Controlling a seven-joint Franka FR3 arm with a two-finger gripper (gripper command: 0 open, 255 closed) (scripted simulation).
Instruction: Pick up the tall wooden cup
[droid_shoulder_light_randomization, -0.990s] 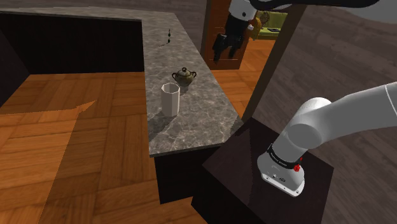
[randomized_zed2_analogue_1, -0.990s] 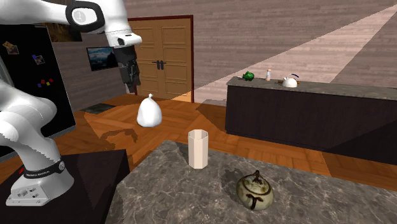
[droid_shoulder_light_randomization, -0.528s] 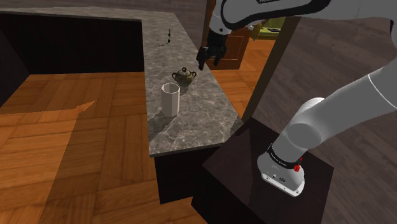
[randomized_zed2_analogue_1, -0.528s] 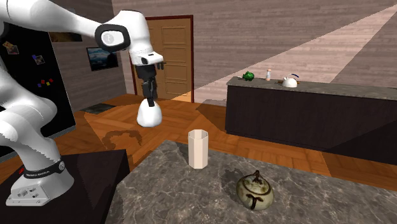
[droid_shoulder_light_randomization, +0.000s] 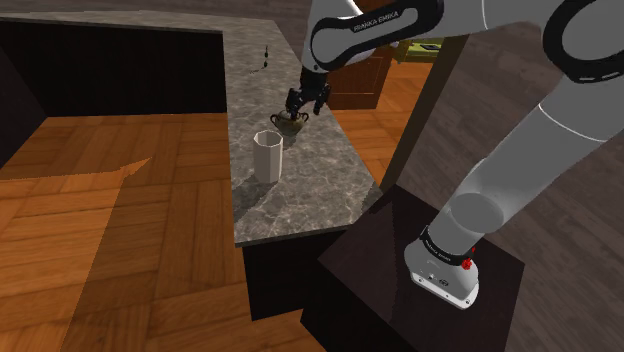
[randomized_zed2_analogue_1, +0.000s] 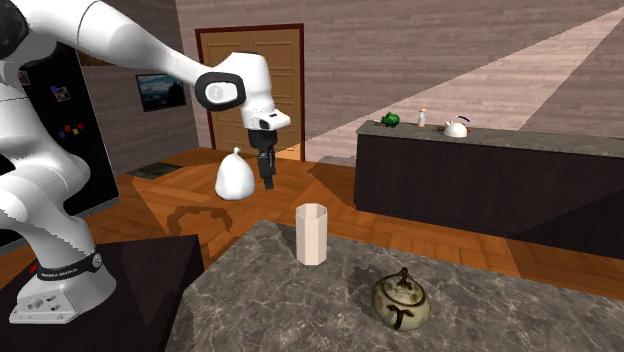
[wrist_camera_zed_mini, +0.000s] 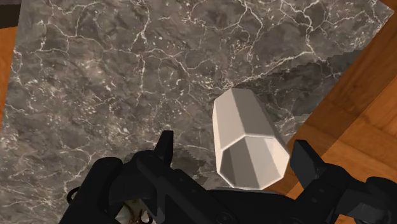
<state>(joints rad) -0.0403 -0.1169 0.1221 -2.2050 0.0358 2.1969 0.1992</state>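
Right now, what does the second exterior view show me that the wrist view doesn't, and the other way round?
The second exterior view adds the room: the white arm, a wooden double door, a lidded olive pot, and a far counter carrying a green teapot and a white kettle. The wrist view adds a look down along the gripper, its black fingers standing open, with the tall cream faceted cup between them, untouched. Both share that cup, the grey marble counter and the wooden floor.
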